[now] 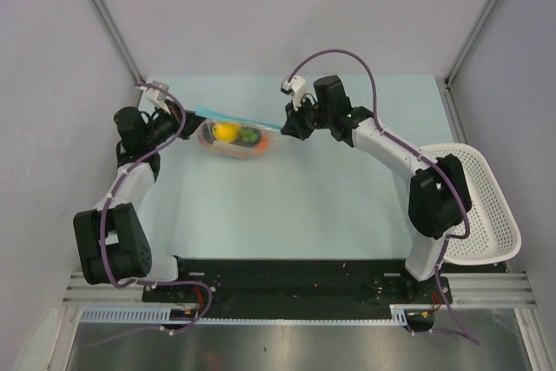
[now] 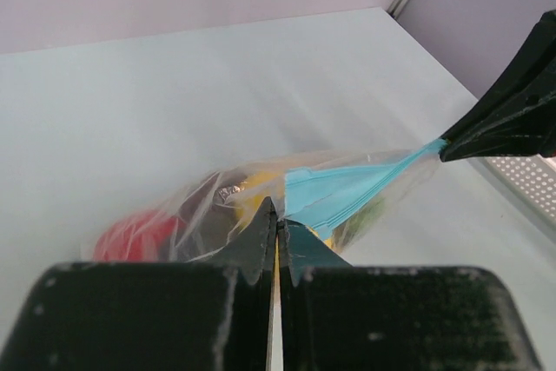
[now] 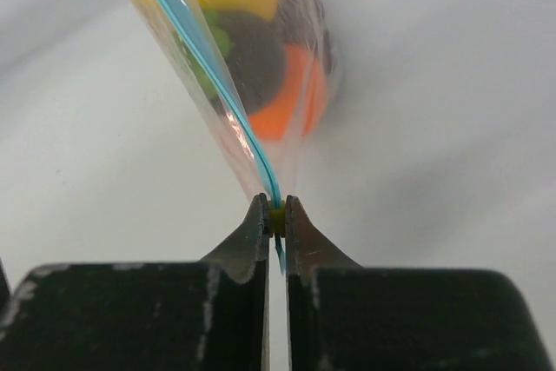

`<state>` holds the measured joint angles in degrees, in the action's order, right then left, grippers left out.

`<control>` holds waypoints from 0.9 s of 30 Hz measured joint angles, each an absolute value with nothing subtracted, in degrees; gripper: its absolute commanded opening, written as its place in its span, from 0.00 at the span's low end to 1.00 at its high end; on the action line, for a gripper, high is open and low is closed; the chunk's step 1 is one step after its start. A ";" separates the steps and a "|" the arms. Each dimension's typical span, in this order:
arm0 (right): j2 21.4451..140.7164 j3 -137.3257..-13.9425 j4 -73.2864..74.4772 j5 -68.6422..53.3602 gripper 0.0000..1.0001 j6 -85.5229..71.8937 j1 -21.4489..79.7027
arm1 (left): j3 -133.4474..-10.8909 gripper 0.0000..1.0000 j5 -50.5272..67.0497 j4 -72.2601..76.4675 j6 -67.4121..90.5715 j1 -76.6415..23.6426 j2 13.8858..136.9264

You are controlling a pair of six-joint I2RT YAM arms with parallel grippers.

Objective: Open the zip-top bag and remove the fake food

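The zip-top bag [image 1: 234, 138] hangs stretched between my two grippers, above the far middle of the table. Its teal zip strip [image 1: 236, 117] runs along the top edge. My left gripper [image 1: 180, 115] is shut on the bag's left end, beside the strip [image 2: 339, 193]. My right gripper [image 1: 289, 125] is shut on the strip's right end [image 3: 261, 167], with a small yellow-green piece between its jaws. The fake food is inside the bag: a yellow oblong [image 1: 226, 131], an orange ball [image 3: 291, 93], a dark piece [image 3: 252, 54] and a red ball [image 2: 130, 236].
A white perforated basket [image 1: 486, 206] stands at the table's right edge beside the right arm. Grey walls with metal posts close in the table at the back and sides. My right gripper's black fingertips [image 2: 508, 119] show in the left wrist view.
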<state>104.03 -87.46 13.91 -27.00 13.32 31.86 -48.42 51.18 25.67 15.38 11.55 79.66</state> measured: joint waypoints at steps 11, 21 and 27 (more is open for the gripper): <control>97.86 -81.49 18.98 -26.11 0.32 5.96 32.60 | -48.93 0.00 51.88 21.37 15.11 11.53 79.66; 90.37 -77.91 21.85 -21.08 0.82 3.01 32.32 | -50.48 0.00 49.34 20.18 13.87 13.26 79.72; 95.57 -86.85 16.88 -19.88 0.80 2.20 37.36 | -50.48 0.00 49.60 19.09 11.97 13.02 79.59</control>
<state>95.57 -86.85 16.88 -19.88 2.20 37.36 -50.48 49.60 19.09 11.97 13.02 79.59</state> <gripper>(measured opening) 0.816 0.004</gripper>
